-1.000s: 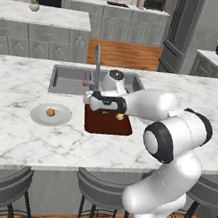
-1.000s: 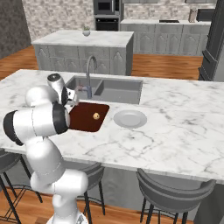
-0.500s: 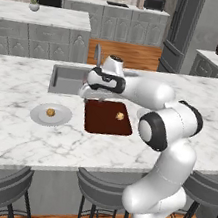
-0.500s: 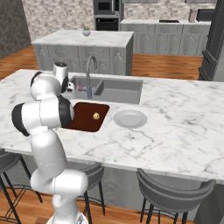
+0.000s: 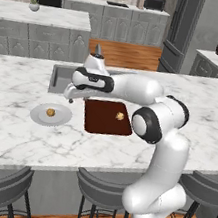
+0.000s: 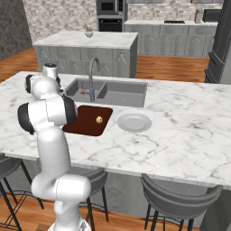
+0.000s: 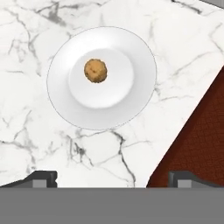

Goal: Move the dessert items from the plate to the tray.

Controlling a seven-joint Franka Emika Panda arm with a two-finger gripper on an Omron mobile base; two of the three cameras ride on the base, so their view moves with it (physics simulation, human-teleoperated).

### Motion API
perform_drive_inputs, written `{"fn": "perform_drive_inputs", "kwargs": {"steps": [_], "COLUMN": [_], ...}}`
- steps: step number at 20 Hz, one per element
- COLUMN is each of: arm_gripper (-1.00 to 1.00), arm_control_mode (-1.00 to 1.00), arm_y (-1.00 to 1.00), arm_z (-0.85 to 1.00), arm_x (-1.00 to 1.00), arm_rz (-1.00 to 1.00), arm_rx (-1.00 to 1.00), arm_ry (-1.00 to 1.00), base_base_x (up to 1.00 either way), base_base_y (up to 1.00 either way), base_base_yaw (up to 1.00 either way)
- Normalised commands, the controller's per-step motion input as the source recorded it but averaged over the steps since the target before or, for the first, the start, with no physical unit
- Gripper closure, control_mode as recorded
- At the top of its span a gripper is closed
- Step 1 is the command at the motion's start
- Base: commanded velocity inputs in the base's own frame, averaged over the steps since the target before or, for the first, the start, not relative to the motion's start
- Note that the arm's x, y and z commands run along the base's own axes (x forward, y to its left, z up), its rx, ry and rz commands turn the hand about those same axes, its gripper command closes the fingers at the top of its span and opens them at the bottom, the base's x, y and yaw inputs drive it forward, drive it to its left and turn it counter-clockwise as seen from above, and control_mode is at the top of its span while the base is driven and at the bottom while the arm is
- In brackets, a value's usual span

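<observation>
Since a second ago you have swung the arm off the tray toward the plate, and the gripper (image 5: 71, 99) has come away empty, its two dark fingertips (image 7: 41, 178) spread wide apart with nothing between them. One small round golden-brown dessert lump (image 5: 120, 116) now lies on the flat dark reddish-brown rectangular tray (image 5: 101, 122), toward its right half in the left base view; in the right base view you see it (image 6: 99, 119) near the tray's (image 6: 81, 128) edge that faces the plate. The other golden-brown dessert lump (image 7: 95, 70) sits on the round white plate (image 7: 131, 105), a little off the middle of its shallow well; from the left base view it (image 5: 51, 112) rests on the plate (image 5: 37, 117), which lies on the counter just left of the tray, apart from it. In the hand view the plate is ahead of the fingertips, and a corner of the tray (image 7: 201, 131) shows at the right.

Around these you have the white marble counter (image 5: 10, 134), bare between plate and gripper. Behind the tray lies the grey sunken double sink basin (image 6: 121, 92) with its curved grey faucet (image 6: 91, 74). The gripper hangs over the counter between sink and plate, off beyond the tray's far-left corner, touching nothing. Dark grey stools (image 5: 99, 188) stand under the counter's front edge
</observation>
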Motion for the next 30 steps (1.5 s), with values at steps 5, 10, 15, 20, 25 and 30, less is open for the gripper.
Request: {"fn": "perform_drive_inputs", "kwargs": {"steps": [5,10,15,20,25,30], "arm_gripper": [-1.0,-1.0,-1.0,-1.0,-1.0,-1.0], "arm_control_mode": [-1.0,-1.0,-1.0,-1.0,-1.0,-1.0], "arm_y": [0.5,0.03,0.22,0.25,0.23,0.23], "arm_z": [-0.07,-0.31,-0.19,-0.04,-0.18,-0.11], "arm_x": [0.1,0.12,0.15,0.19,0.16,0.07], "arm_rz": [0.0,0.0,0.0,0.0,0.0,0.0], "arm_rx": [0.0,0.0,0.0,0.0,-0.01,-0.01], "arm_ry": [-0.02,-0.01,-0.01,0.02,0.0,0.0], "base_base_x": [0.0,0.0,0.0,0.0,0.0,0.0], "base_base_y": [0.0,0.0,0.0,0.0,0.0,0.0], "base_base_yaw": [0.0,0.0,0.0,0.0,0.0,0.0]}}
